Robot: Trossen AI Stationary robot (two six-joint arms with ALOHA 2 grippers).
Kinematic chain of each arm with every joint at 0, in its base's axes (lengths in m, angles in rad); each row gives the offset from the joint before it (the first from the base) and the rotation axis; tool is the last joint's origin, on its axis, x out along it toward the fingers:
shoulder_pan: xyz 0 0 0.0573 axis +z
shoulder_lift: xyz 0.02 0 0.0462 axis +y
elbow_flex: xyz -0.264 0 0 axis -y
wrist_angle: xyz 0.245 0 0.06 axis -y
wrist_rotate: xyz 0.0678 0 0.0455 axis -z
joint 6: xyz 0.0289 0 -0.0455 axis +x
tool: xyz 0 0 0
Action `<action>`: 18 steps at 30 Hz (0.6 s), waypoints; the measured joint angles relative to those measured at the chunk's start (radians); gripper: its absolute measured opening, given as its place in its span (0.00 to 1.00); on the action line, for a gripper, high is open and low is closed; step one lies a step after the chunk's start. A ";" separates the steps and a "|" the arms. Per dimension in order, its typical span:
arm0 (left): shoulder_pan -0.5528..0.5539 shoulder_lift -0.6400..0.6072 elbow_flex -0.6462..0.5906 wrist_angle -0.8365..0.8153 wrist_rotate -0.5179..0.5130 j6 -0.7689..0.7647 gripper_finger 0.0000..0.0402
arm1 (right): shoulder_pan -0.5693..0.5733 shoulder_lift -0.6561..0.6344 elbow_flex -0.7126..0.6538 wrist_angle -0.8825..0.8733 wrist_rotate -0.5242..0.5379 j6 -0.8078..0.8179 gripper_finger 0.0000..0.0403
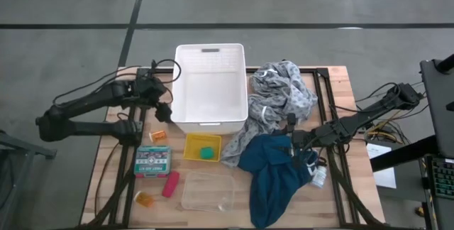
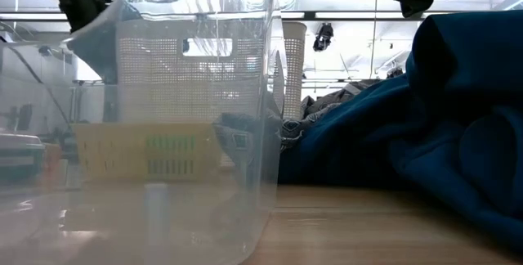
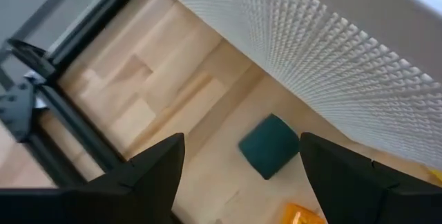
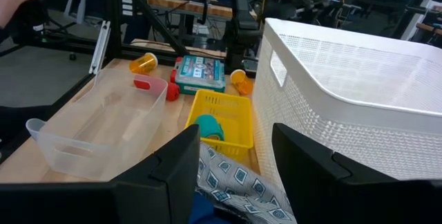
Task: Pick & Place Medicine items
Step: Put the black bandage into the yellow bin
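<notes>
My left gripper (image 1: pixel 162 109) (image 3: pixel 242 165) hangs open by the left wall of the white basket (image 1: pixel 209 88), pointing steeply down. Below it a dark green roll (image 3: pixel 269 146) lies on the table, showing between the two fingers, which are clear of it. An orange pill bottle (image 1: pixel 159 135) lies just nearer. A teal and red box (image 1: pixel 152 160), a pink-red cylinder (image 1: pixel 170 184) and a second orange bottle (image 1: pixel 144 199) lie at the near left. A white bottle (image 1: pixel 318 177) lies at the right. My right gripper (image 1: pixel 292 143) (image 4: pixel 235 141) is open, about level, over the teal-blue cloth (image 1: pixel 273 173).
A yellow basket (image 1: pixel 203 147) holding a teal roll (image 1: pixel 206 152) sits in front of the white basket. A clear tub (image 1: pixel 207 191) stands near the front edge. A grey patterned cloth (image 1: pixel 280 102) is heaped right of the white basket, partly under the teal-blue cloth.
</notes>
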 joint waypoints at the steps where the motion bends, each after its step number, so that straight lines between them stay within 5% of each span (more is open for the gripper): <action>1: 0.000 -0.002 0.009 -0.006 -0.007 0.002 0.73 | 0.000 0.000 0.000 0.000 0.000 0.000 0.45; 10: 0.003 -0.107 0.063 -0.017 -0.076 -0.067 0.73 | 0.000 0.000 0.000 0.000 0.000 0.000 0.44; 18: 0.006 -0.130 -0.039 -0.050 -0.051 -0.082 0.73 | 0.000 0.000 0.000 0.000 0.000 0.000 0.45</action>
